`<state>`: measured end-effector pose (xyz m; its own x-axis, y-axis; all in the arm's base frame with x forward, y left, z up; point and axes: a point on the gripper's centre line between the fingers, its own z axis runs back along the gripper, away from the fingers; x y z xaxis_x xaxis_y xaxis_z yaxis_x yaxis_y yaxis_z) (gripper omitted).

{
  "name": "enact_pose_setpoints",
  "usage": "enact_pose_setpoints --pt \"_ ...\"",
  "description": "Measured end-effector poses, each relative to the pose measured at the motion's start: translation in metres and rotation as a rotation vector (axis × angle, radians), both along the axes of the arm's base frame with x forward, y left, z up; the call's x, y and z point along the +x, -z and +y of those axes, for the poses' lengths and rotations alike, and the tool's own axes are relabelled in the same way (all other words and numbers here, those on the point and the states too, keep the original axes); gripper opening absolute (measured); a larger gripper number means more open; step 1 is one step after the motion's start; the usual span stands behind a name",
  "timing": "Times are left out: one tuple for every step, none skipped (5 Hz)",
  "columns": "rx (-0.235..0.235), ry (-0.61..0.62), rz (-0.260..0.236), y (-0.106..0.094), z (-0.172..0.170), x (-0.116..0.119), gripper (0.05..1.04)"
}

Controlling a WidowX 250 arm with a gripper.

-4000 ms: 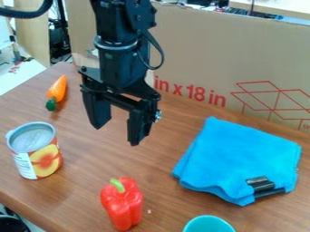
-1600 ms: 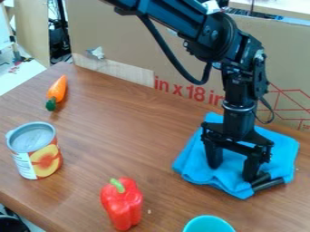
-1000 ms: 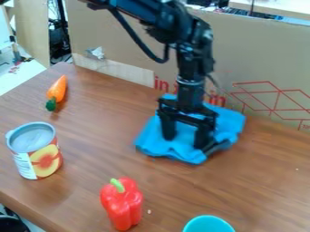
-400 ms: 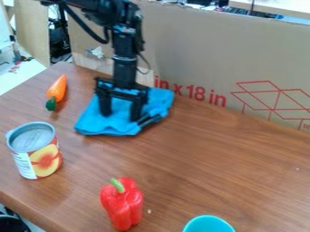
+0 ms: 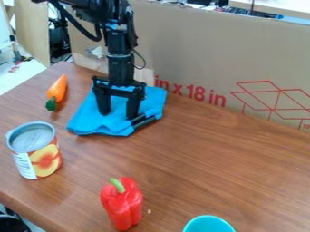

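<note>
The gripper (image 5: pixel 118 116) stands open at the upper left of the table, its two fingertips pressed down on a folded blue cloth (image 5: pixel 95 121). A black clip sits on the cloth's right edge, close to the right fingertip. Left of the cloth lies an orange carrot (image 5: pixel 57 89) with a green end. Below and to the left stands a can (image 5: pixel 40 154) with a peach on its label. A red pepper (image 5: pixel 122 204) with a green stem is upright near the front.
A turquoise cup (image 5: pixel 209 224) is cut off by the bottom edge. Behind the wooden table (image 5: pixel 224 154) a large cardboard sheet (image 5: pixel 200 54) stands along the back edge.
From the right side of the table, the gripper has moved left with the blue cloth dragged along beneath its fingers. The can, carrot, pepper and cup have stayed put.
</note>
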<state>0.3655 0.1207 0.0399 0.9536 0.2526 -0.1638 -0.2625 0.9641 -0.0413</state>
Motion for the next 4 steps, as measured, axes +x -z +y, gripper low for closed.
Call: enact_pose_setpoints --pt "-0.046 0.044 -0.107 -0.023 -0.012 0.004 1.001" --pt "-0.047 0.147 -0.158 -0.069 -0.045 -0.007 1.001" --pt "0.003 0.268 -0.155 -0.109 -0.091 -0.039 1.001" --pt "-0.059 0.325 -0.116 -0.124 -0.131 -0.079 1.001"
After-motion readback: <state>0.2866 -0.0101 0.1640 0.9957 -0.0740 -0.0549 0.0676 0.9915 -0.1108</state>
